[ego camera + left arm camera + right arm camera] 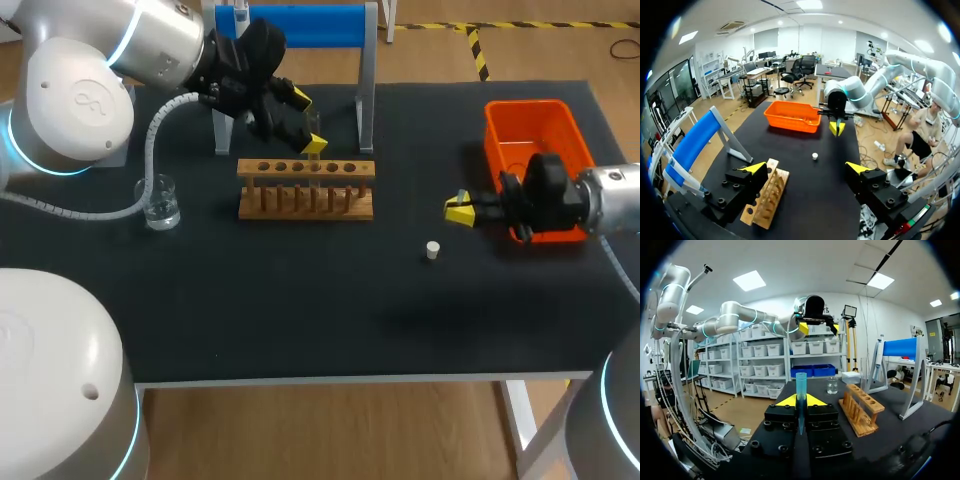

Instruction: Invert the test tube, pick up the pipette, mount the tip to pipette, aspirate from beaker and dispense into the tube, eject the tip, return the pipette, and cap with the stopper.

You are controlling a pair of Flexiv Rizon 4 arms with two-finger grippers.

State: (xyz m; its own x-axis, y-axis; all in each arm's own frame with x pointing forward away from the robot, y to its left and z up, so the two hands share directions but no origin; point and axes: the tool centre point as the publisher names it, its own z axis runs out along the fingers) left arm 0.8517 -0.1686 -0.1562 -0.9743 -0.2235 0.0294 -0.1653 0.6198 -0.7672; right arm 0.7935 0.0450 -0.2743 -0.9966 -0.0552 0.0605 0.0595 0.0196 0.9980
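My left gripper (308, 122) hangs open high above the wooden tube rack (306, 188), its yellow tips wide apart with nothing between them. A clear test tube (314, 172) stands upright in the rack below it. In the left wrist view, the rack (767, 197) lies under one finger of the left gripper (806, 168). My right gripper (458, 210) is right of the rack and shut on a blue pipette tip (801, 395). The white stopper (432, 250) lies on the mat near it. The pipette (880, 347) hangs on the blue stand (300, 25). The glass beaker (160, 203) stands left of the rack.
An orange bin (530, 150) sits at the far right, behind my right wrist. The stand's grey legs (367, 90) rise behind the rack. The black mat (300, 310) runs to the table's front edge.
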